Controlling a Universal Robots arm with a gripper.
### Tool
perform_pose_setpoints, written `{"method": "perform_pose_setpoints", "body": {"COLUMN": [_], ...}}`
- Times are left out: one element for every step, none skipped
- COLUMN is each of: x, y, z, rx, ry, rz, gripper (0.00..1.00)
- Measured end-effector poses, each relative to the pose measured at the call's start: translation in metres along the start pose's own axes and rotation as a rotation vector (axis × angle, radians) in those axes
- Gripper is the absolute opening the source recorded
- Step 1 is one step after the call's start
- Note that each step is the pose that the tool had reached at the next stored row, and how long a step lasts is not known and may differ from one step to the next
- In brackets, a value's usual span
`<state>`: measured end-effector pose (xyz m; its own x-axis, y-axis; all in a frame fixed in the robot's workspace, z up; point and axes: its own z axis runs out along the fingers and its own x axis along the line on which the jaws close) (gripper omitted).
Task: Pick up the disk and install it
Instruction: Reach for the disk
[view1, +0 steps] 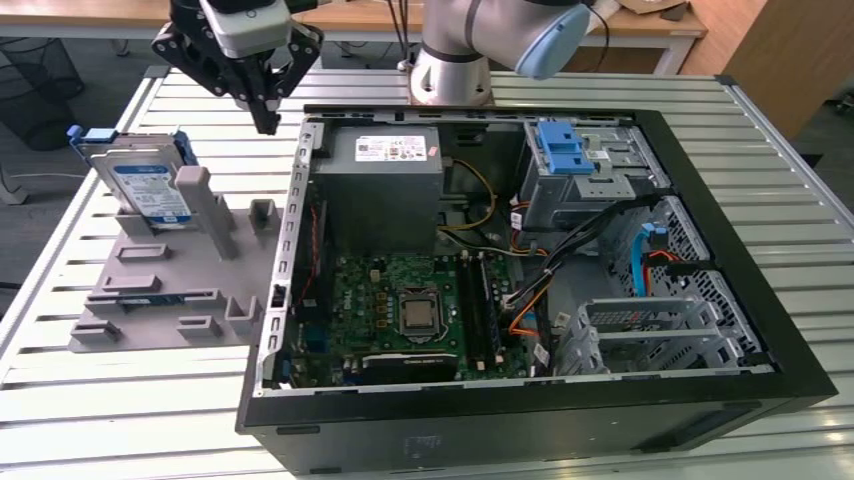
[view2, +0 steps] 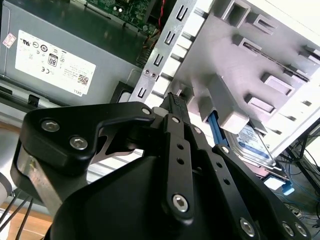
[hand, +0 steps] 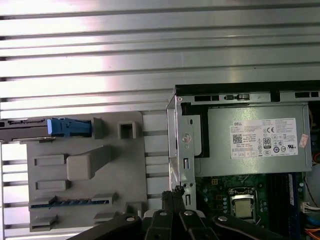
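The disk (view1: 144, 185) stands upright on edge in a grey holder (view1: 174, 295) on the exterior view's left, beside the open computer case. It is silver-grey with a white and blue label and a blue bracket. My gripper (view1: 267, 122) hangs above the table between the disk and the case's back corner, fingers pointing down and shut with nothing in them. In the second wrist view the fingertips (view2: 173, 100) meet in front of the holder, with the disk (view2: 254, 144) beyond. In the first wrist view the disk (hand: 70, 126) appears edge-on, apart from the gripper (hand: 175, 192).
The open black computer case (view1: 534, 425) lies on the slatted metal table (view1: 80, 400). Inside it are a grey power supply (view1: 380, 180), a green motherboard (view1: 414, 310), loose cables and a drive cage with a blue latch (view1: 567, 150). The arm's base (view1: 447, 70) stands behind the case.
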<state>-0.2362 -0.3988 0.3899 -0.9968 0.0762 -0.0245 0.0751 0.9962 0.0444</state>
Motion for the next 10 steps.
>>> {"method": "perform_pose_setpoints", "body": {"x": [0.0005, 0.0010, 0.0015, 0.0021, 0.0027, 0.0033, 0.0041, 0.0049, 0.0057, 0.0064], "y": [-0.0001, -0.0001, -0.0001, -0.0002, -0.0002, -0.0003, -0.0003, -0.0004, -0.0004, -0.0005], "z": [0.0000, 0.0000, 0.0000, -0.0001, -0.0001, 0.0000, 0.0000, 0.0000, 0.0000, 0.0000], "rx": [0.0000, 0.0000, 0.0000, 0.0001, 0.0001, 0.0001, 0.0001, 0.0000, -0.0001, 0.0000], "ry": [0.0000, 0.0000, 0.0000, 0.0001, 0.0001, 0.0000, 0.0000, 0.0000, 0.0000, 0.0000], "rz": [0.000, 0.000, 0.000, 0.000, 0.000, 0.000, 0.000, 0.000, 0.000, 0.000], "gripper": [0.11, 0.11, 0.11, 0.11, 0.11, 0.11, 0.11, 0.11, 0.11, 0.11]}}
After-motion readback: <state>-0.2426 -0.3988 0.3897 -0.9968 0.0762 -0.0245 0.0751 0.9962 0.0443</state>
